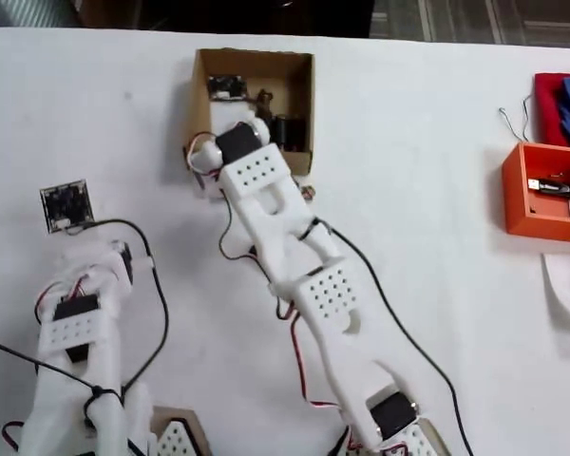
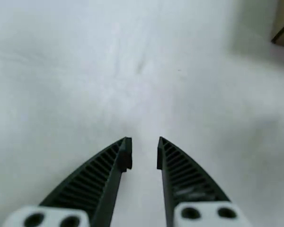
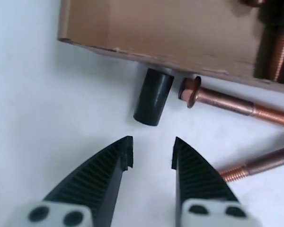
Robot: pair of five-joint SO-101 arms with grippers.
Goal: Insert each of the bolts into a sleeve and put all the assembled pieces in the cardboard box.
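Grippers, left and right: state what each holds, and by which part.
Nothing. The left gripper is open over the white table; the right gripper is open, with the short black cylindrical sleeve lying untouched just ahead of it.

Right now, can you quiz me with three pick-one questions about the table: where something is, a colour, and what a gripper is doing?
1. Where is the sleeve?
A. on the table beside the box
B. inside the box
C. in a gripper

2. The bolts are:
A. blue
B. copper
C. green

3. The right gripper is:
A. shut on a bolt
B. shut on the sleeve
C. open

Answers: 1 A, it lies outside the box wall. 2 B, their shafts look copper. 3 C, its fingers stand apart with nothing between them.
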